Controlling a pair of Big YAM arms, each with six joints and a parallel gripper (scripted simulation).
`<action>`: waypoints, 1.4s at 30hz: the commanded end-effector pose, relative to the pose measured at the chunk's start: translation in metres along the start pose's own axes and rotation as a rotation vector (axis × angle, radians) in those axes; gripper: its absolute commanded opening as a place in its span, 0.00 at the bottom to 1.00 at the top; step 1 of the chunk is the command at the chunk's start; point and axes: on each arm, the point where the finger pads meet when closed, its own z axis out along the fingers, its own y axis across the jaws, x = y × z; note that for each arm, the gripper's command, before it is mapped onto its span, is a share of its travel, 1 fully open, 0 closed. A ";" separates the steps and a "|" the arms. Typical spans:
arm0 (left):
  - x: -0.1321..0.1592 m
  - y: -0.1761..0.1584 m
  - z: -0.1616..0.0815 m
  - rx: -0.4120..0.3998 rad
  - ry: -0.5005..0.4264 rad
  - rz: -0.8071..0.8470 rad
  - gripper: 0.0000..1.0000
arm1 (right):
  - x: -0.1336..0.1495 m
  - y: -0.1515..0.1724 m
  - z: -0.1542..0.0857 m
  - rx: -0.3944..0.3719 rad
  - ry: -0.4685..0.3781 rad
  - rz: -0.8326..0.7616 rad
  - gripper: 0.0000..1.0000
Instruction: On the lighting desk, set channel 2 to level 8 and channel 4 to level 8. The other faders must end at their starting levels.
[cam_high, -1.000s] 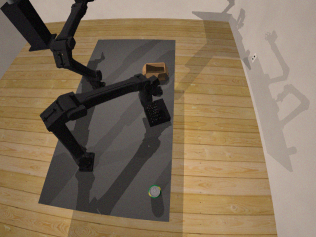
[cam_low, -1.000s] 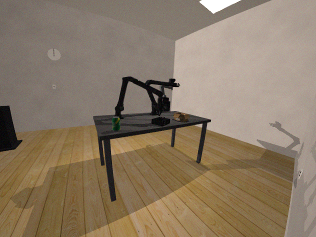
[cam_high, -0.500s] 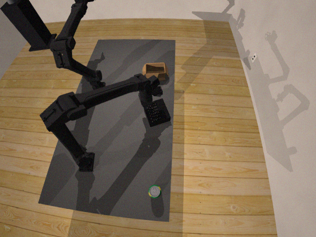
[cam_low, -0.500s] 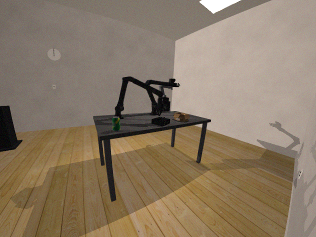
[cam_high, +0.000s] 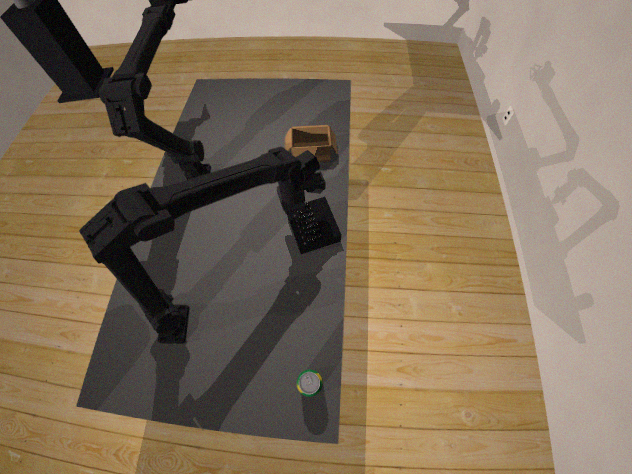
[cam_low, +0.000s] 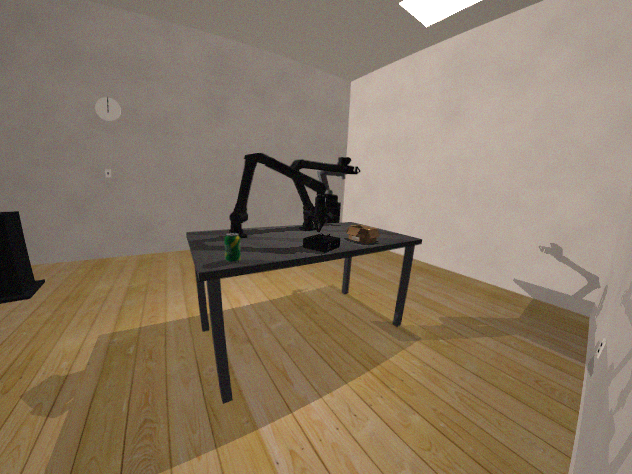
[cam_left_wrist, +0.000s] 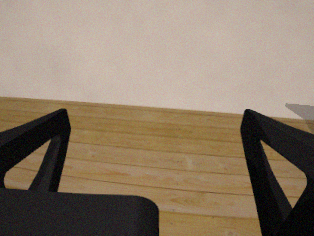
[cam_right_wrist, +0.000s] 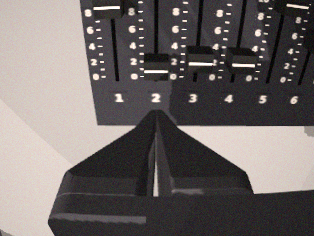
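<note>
The black lighting desk lies on the table. In the right wrist view, the channel 2 knob is low, between 0 and 2. The channel 4 knob is near 2, as is the channel 3 knob. The channel 1 knob is a little above 8. The channel 5 knob is high. My right gripper is shut and empty, above the desk's front edge, in line with channel 2. My left gripper is open and empty, raised away from the desk, facing wall and floor.
An open cardboard box stands beside the desk. A green can stands upright near the table's other end. The right arm's forearm reaches across the table to the desk.
</note>
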 end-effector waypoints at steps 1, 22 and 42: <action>-0.020 0.001 0.000 0.000 -0.028 0.012 1.00 | -0.011 0.006 -0.008 -0.013 -0.039 0.006 0.00; -0.020 0.001 0.000 0.000 -0.028 0.012 1.00 | -0.017 0.008 -0.010 -0.016 -0.045 0.006 0.00; -0.020 0.001 0.000 0.000 -0.028 0.012 1.00 | -0.017 0.008 -0.010 -0.016 -0.045 0.006 0.00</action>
